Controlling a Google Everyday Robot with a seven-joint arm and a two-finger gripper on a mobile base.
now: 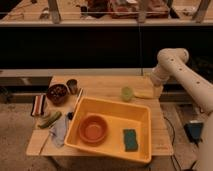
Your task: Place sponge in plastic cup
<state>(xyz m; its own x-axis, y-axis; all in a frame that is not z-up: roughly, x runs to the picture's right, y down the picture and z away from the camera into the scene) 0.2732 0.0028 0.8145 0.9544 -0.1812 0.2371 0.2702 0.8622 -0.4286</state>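
A small green plastic cup stands upright on the wooden table, just behind the yellow tub. A flat yellow sponge lies right of the cup, close to it. My gripper is above the sponge's right end, well over the table, at the end of my white arm, which comes in from the right. A green sponge lies in the front right of the yellow tub.
An orange bowl sits in the tub. At the table's left are a dark bowl, a dark cup, a striped object, a green item and a blue cloth. A dark counter front rises behind.
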